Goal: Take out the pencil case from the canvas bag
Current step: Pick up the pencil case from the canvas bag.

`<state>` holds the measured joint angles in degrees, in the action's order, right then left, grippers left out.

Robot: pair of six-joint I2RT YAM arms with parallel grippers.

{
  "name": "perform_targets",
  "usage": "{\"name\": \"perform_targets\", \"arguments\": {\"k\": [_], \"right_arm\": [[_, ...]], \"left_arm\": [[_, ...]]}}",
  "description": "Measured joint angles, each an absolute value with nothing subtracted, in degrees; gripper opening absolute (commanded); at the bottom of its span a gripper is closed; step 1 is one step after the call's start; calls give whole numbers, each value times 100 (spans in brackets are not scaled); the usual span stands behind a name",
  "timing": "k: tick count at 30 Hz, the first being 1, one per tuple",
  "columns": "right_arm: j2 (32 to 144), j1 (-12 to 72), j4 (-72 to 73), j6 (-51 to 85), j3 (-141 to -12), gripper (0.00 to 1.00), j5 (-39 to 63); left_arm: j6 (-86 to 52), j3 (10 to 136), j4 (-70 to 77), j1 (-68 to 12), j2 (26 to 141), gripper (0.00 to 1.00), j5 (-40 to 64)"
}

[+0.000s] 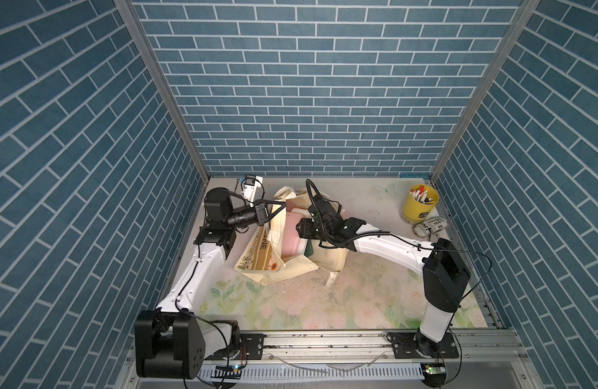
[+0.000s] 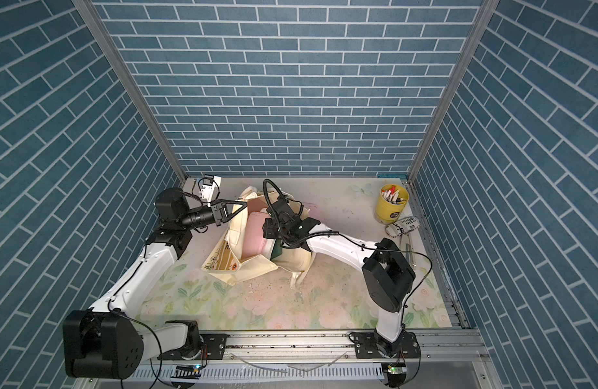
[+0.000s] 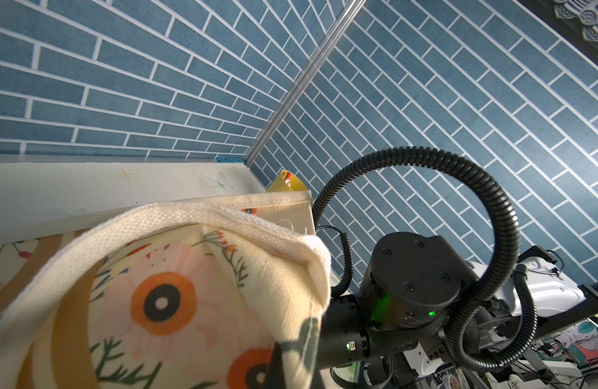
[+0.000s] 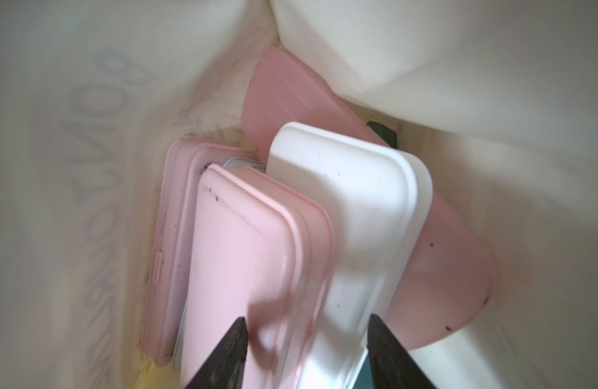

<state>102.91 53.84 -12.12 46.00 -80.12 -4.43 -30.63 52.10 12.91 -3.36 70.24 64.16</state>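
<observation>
The floral tabletop (image 1: pixel 291 303) bears the crumpled canvas bag (image 1: pixel 287 269) mid-table, with a yellow pen pot (image 1: pixel 417 207) far right and a lettered roll (image 1: pixel 430 226) just beside it.

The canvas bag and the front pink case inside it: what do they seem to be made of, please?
Canvas bag: woven cloth, matte; the handle's weave and stitched hem show. Pink case: probably moulded plastic or silicone, smooth, faint sheen, raised rim.

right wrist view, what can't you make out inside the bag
- right gripper: contact with the pink case and white case is blurred near the lens.
- dark green item: mostly behind the pink sheet and a canvas bag fold.
- cases' near ends: cut by the picture's edge.
</observation>
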Motion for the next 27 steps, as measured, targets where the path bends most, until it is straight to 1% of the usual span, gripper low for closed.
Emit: {"name": "perform_targets", "arguments": {"k": [5,13,21,27], "right_arm": [[9981,5389,-1035,4547,-7832,54,-666],[10042,5365,-775,4628,-7835,54,-521],[10453,5258,-563,5006,-7835,54,54],[10661,5131,-36,5450,-7835,54,760]], "left_arm": [[-3020,5210,1317,-342,7105,0,6418],[-2982,5210,1317,-340,7105,0,6383],[-2971,5210,1295,-346,7105,0,6366],[-2974,5210,1280,-344,7107,0,6318]]}}
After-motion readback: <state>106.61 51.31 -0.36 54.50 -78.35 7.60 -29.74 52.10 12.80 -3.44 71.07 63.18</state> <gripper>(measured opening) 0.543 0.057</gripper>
